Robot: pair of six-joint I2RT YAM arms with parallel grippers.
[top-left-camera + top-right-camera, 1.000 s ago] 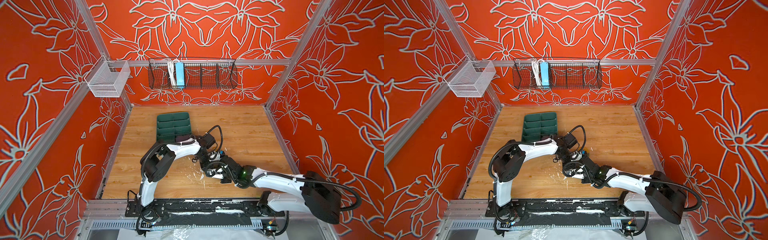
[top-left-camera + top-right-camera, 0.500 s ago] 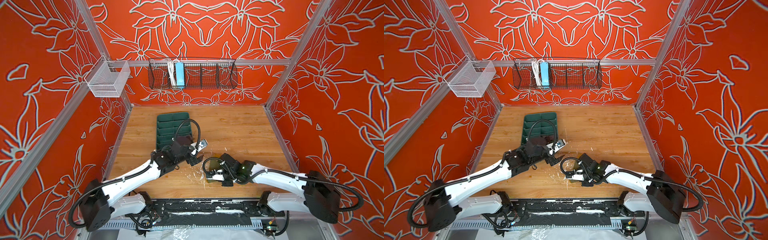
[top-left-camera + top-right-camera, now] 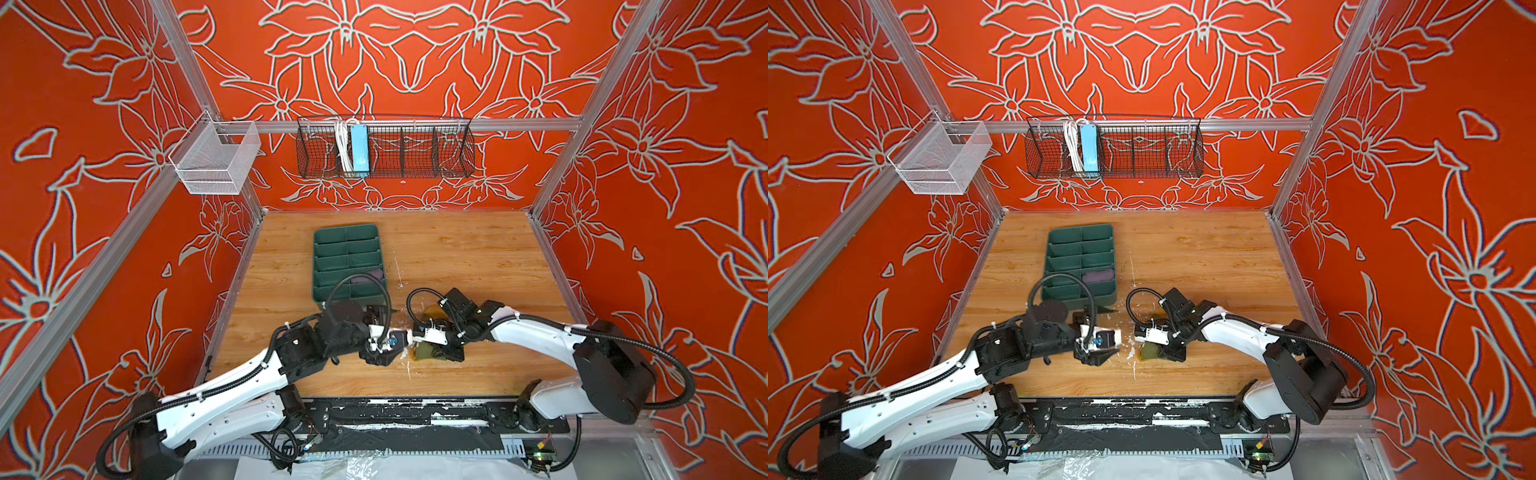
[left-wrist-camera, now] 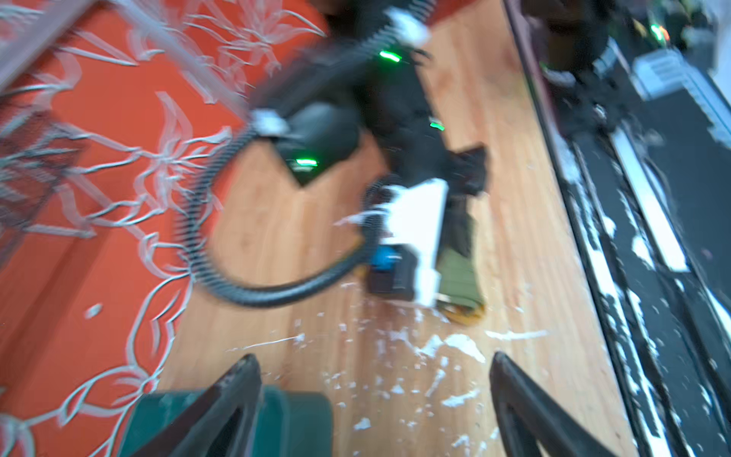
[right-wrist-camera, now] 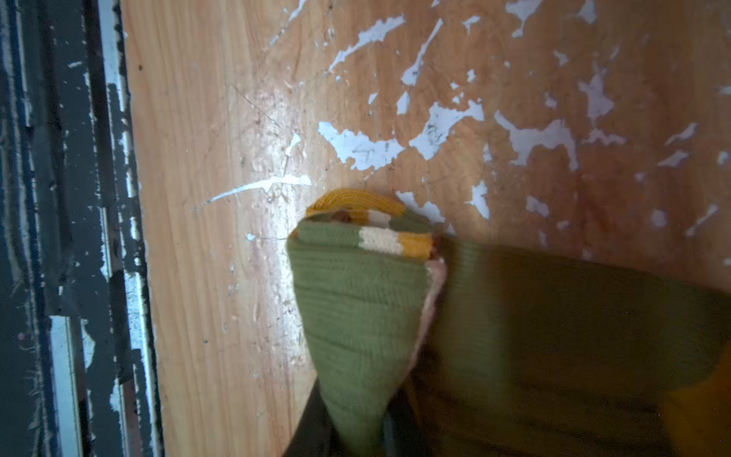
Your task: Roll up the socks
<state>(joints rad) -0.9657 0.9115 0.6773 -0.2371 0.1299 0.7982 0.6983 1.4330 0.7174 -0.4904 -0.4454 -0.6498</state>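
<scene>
Olive sock (image 5: 356,300) seemingly pinched in right gripper (image 5: 352,427)

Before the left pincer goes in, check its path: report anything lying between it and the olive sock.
Nothing visible does. The open left pincer faces the olive sock across bare, chipped table. The right pincer is shut on that sock.

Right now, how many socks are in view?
2. The purple sock sits in a compartment of the green tray; the olive sock is on the table, pinched by the right end effector. More may be hidden.
</scene>
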